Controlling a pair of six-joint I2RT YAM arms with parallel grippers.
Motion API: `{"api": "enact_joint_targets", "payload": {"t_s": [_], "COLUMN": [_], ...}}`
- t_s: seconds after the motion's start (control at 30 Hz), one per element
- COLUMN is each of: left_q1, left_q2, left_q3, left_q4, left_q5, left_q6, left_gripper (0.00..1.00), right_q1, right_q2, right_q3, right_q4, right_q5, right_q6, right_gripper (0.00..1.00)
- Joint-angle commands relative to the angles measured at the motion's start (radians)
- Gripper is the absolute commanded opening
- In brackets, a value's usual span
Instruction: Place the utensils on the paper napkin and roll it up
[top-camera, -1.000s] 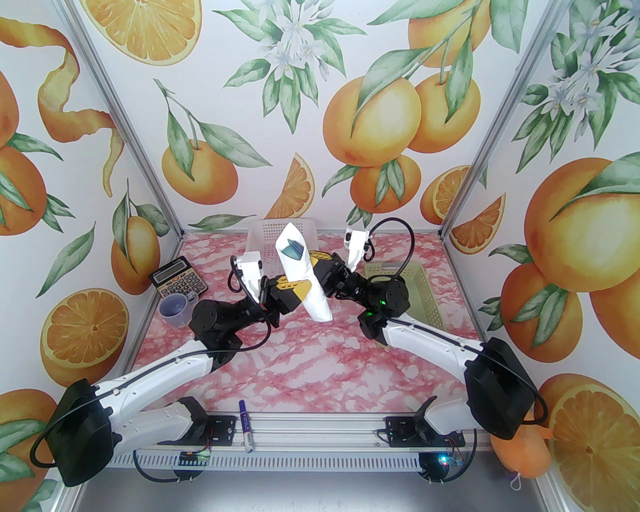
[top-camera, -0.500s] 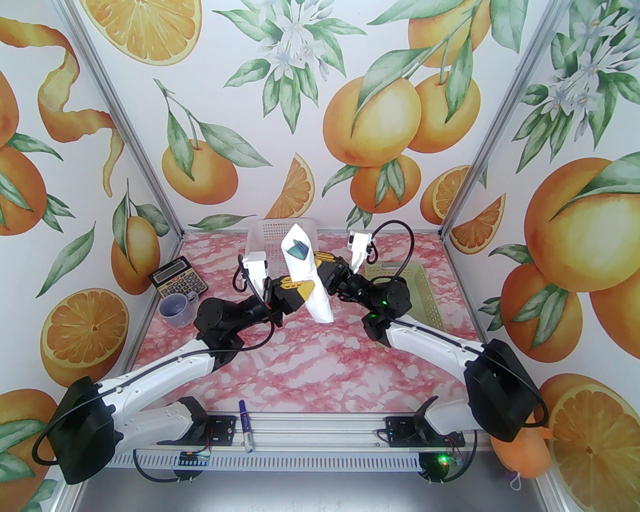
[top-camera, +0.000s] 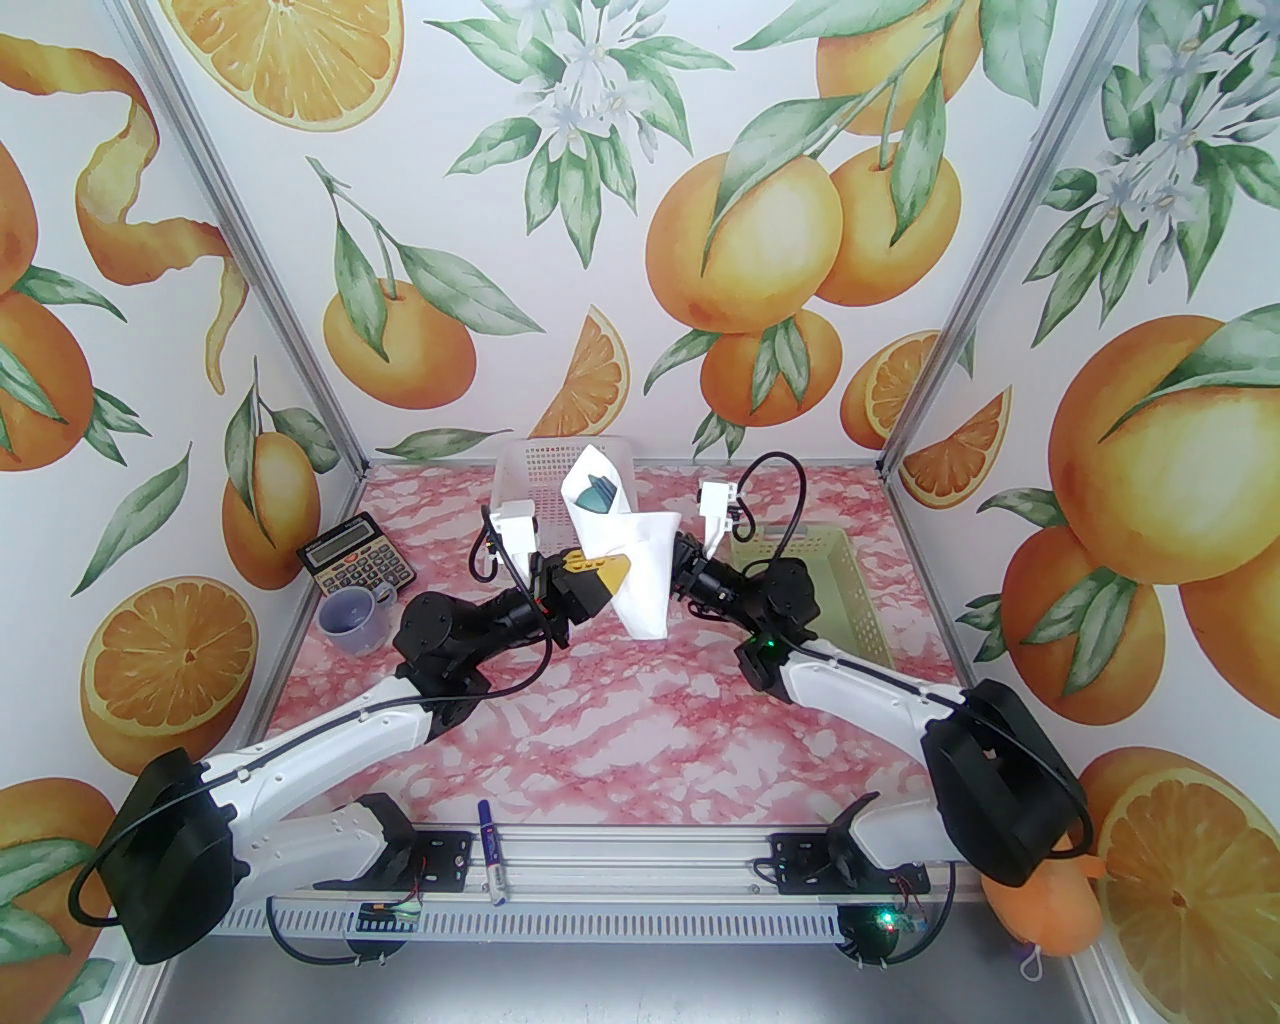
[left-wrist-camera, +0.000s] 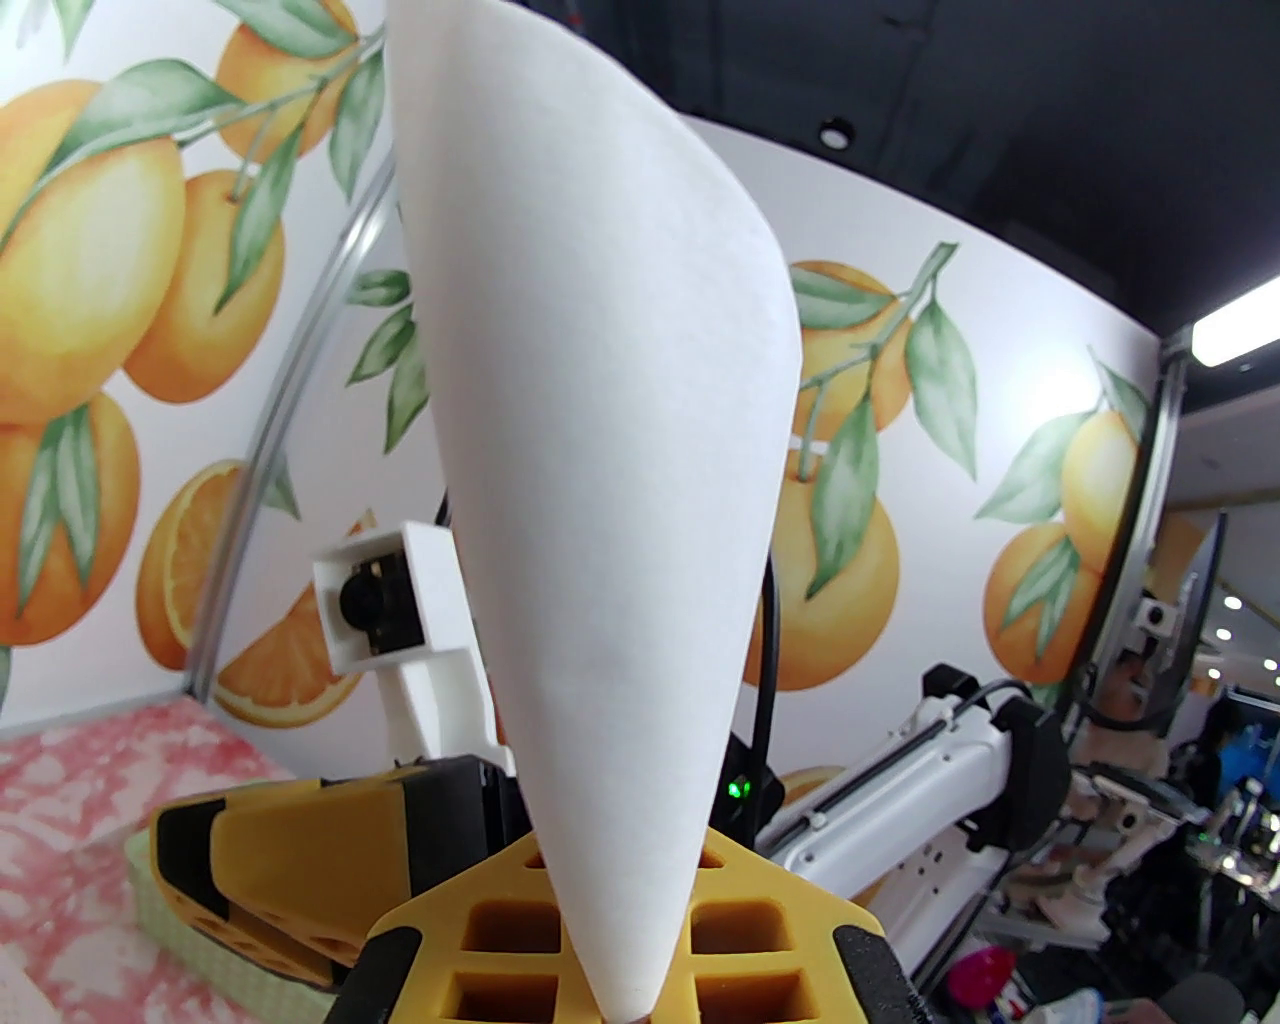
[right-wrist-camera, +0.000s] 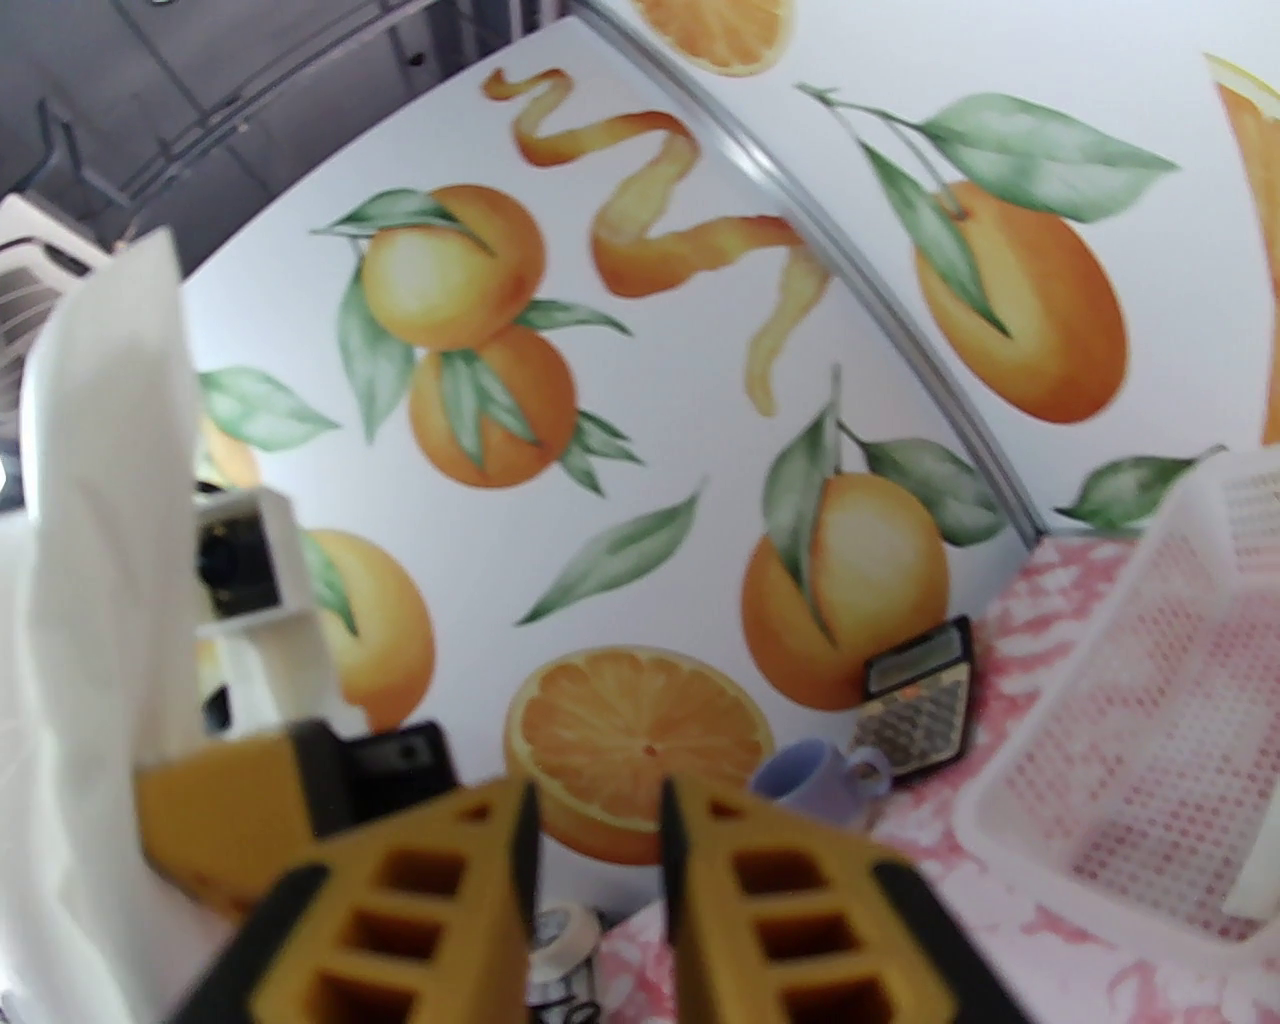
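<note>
The paper napkin (top-camera: 645, 592) is up in the air over the far middle of the counter (top-camera: 620, 720), rolled into a cone that stands almost upright with its narrow end down. The left claw (top-camera: 612, 576) is closed on the lower part of this cone and carries it. In the open upper mouth of the roll I can see the dark teal ends of the utensils (top-camera: 597, 494). On the right side, one flap of the napkin stands out loose from the roll. The right claw (right-wrist-camera: 595, 800) is just beside the napkin, on its right. Its fingers are a little apart, with a narrow gap and nothing between them. Behind the napkin is a white mesh basket (top-camera: 540, 470), and to the right is a green basket (top-camera: 845, 590). At the far left, a calculator (top-camera: 357, 567) and a lilac cup (top-camera: 350, 620) stand near each other. A marker pen (top-camera: 492, 865) lies at the near edge.
</note>
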Motion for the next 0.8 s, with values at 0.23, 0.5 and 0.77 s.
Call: {"api": "enact_joint_targets", "payload": {"t_s": [0.23, 0.5, 0.77], "left_q1": [0.026, 0.037, 0.038], "left_q2": [-0.093, -0.122, -0.095], "left_q3": [-0.062, -0.077, -0.068], "left_q4": [-0.19, -0.318, -0.293], "left_q5": [-0.142, -0.189, -0.173], "left_q6": [0.044, 0.064, 0.043], "left_gripper": [0.0, 0.0, 0.0], "right_q1": [-0.203, -0.18, 0.004], "right_q2": [-0.298, -0.409, -0.373], "right_q3": [-0.146, -0.122, -0.026], "right_q4": [-0.335, -0.287, -0.455], "right_q5": [-0.094, -0.234, -0.177], "right_q6": [-0.167, -0.04, -0.146], "right_gripper": [0.38, 0.47, 0.51]}}
